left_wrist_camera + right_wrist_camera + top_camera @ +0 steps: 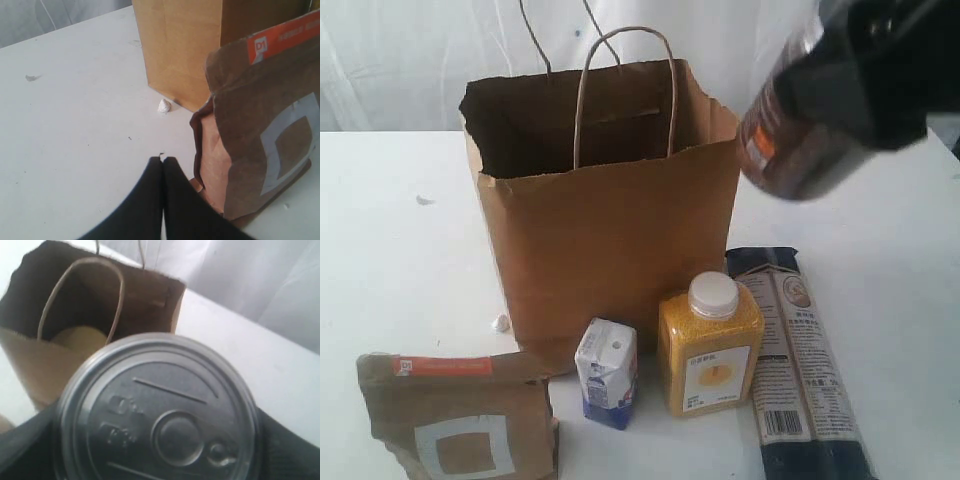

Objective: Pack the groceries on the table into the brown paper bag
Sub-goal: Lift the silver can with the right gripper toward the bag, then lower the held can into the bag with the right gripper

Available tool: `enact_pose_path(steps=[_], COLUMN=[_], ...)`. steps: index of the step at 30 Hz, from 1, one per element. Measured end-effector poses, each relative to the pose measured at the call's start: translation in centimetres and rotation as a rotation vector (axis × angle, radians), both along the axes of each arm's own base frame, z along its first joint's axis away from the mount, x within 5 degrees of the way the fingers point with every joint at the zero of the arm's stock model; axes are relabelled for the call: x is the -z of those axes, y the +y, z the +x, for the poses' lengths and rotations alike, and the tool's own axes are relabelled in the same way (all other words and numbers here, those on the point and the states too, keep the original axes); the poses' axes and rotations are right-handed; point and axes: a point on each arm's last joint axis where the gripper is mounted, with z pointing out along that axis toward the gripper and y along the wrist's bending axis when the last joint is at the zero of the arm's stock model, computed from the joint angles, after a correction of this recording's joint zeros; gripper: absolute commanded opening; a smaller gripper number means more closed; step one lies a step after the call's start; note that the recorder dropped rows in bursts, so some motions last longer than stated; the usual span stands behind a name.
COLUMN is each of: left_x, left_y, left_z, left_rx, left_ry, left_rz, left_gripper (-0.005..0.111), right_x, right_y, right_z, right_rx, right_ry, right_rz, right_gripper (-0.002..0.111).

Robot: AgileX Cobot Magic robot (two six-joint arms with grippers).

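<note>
A: Right gripper point(868, 80)?
B: Clamped on the pull-tab can point(790, 140), up in the air. Brown paper bag point(610, 230) is near it, open top just beside the can. Long dark pasta pack point(805, 360), yellow white-capped bottle point(710, 345) and small white-blue carton point(607, 372) sit farther off on the table point(390, 250).
A: Left gripper point(162, 167)?
B: Fingers pressed together, empty. Brown kraft pouch point(255, 130) just beside it, bag beyond.
</note>
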Motion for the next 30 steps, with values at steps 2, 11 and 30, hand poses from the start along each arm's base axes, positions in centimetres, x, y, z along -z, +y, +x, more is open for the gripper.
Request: enact_pose_path(steps=[2,11,30], left_x=[0.0,0.0,0.0], left_y=[0.0,0.0,0.0], left_z=[0.0,0.0,0.0], left_rx=[0.000,0.000,0.000], left_ry=[0.000,0.000,0.000], left_rz=[0.000,0.000,0.000], left_gripper=[0.000,0.000,0.000], right_x=[-1.2,-3.7,-0.5], right_y=[0.2,3.1,8.7], right_z=[0.6,4.9,14.8], right_rx=[0.023,0.111,-0.063], right_ry=[-0.051,-0.122,0.032], right_rz=[-0.013,-0.043,-0.084], right_gripper=[0.000,0.000,0.000])
